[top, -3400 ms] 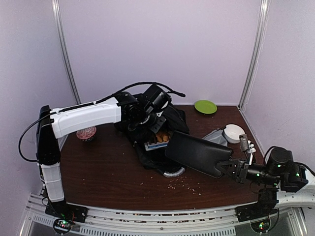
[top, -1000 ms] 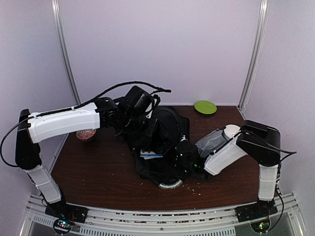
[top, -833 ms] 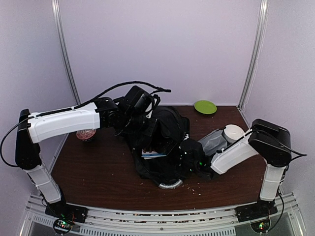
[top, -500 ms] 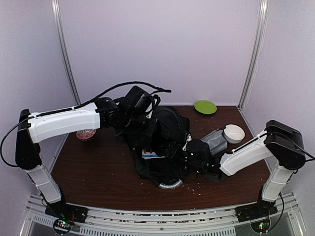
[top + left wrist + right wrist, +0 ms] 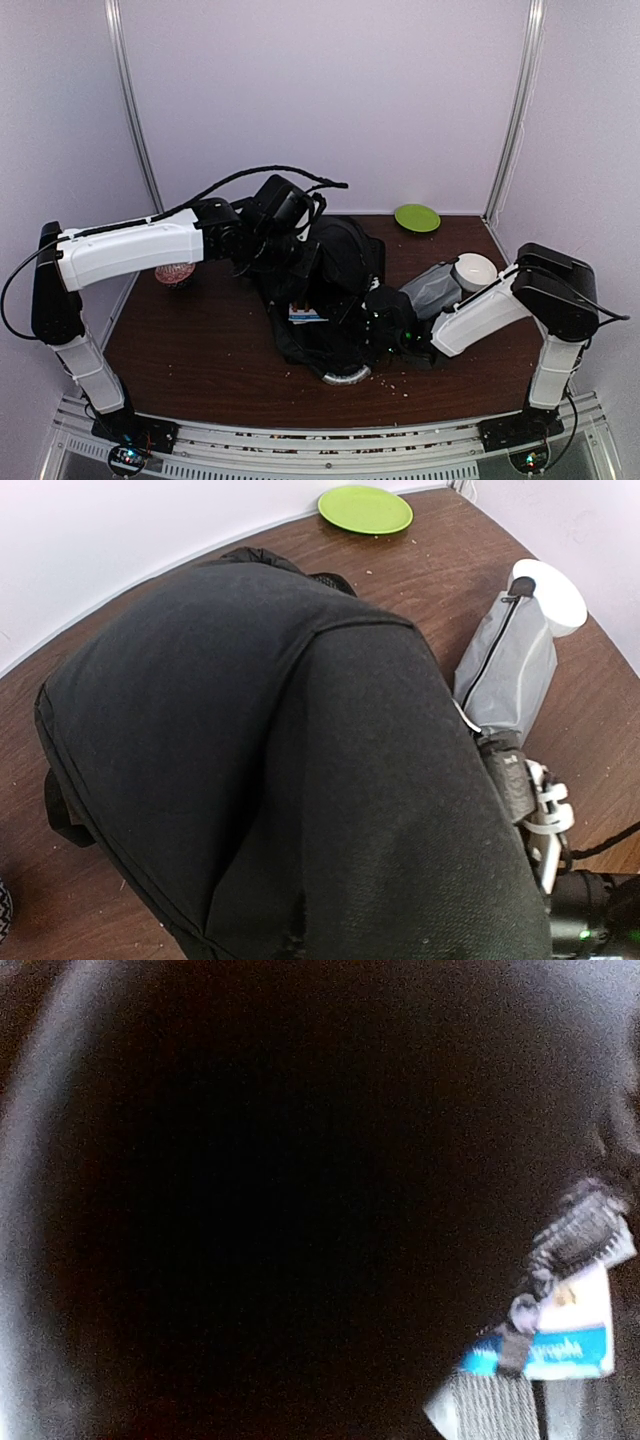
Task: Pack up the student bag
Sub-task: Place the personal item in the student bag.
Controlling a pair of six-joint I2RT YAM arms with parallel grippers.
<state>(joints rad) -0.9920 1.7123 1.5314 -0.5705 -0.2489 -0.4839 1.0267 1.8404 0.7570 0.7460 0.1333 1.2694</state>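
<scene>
On the brown table (image 5: 200,340), the bag (image 5: 345,255) sits at the middle, its mouth toward the right arm. The left gripper (image 5: 290,245) is clamped on the bag's rear rim. The right gripper (image 5: 385,322), nearer the mouth, reaches inside, and I cannot tell whether its jaws are apart or together.

R gripper (image 5: 368,318) was buried in large black soft fabric backpack (image 5: 340,255), jaws unseen; R wrist cam mostly dark blur. L gripper (image 5: 300,252) tips hid behind backpack's top.
</scene>
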